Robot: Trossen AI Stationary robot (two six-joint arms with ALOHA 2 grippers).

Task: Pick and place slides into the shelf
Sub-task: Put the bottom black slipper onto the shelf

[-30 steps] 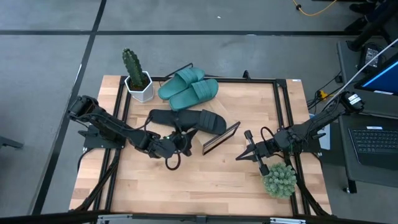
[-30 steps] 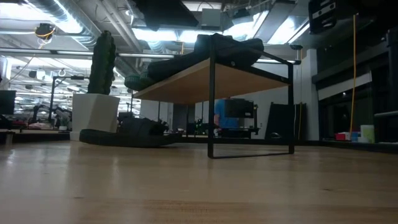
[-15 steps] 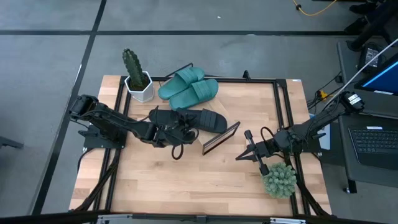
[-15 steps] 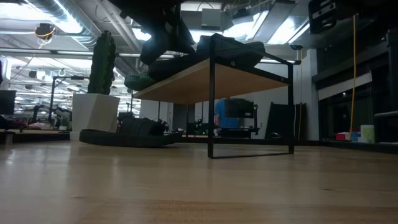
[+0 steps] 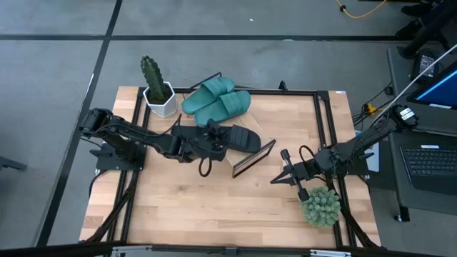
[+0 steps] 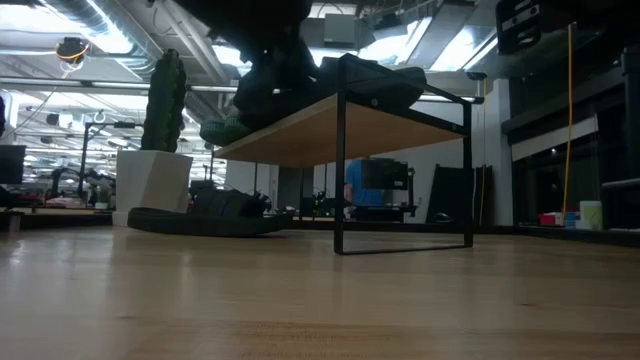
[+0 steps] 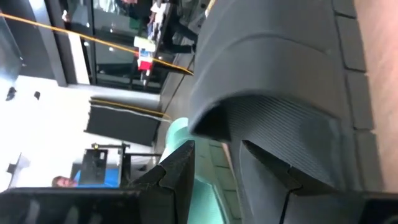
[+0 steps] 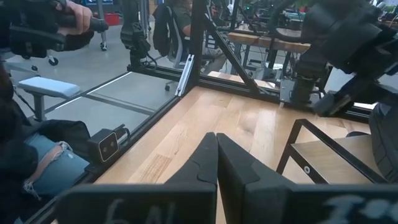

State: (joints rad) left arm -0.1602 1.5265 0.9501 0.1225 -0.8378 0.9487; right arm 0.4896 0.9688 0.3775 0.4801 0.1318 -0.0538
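Note:
A black slide (image 5: 243,138) (image 6: 380,75) lies sole down on the shelf's (image 5: 257,153) (image 6: 330,130) slanted plank. The teal pair (image 5: 216,101) (image 6: 222,130) sits at the plank's far end. The second black slide (image 5: 187,132) (image 6: 200,220) lies flat on the table left of the shelf. My left gripper (image 5: 218,139) (image 7: 217,149) (image 6: 275,75) is open right at the shelf slide's strap (image 7: 280,124), one finger toward the strap's opening and one over its ribbed top. My right gripper (image 5: 274,180) (image 8: 216,162) is shut and waits over the table's right side. My left gripper comes at the black slide's strap (image 7: 261,134) roughly level from the table's left, with its fingers (image 7: 267,174) on either side of the strap's edge. I cannot tell whether they touch it. The slide lies flat on the plank.
A cactus in a white pot (image 5: 157,93) (image 6: 160,150) stands at the far left corner. A round green plant (image 5: 320,205) sits beside my right gripper. Black frame rails (image 5: 325,128) run along the table's sides. A person (image 8: 25,155) sits beyond the table's edge.
My left gripper has moved from the bare table in front of the black slides toward the far edge and slightly right, up to the black slide on the shelf. It has come into the low view from above. No slide has moved.

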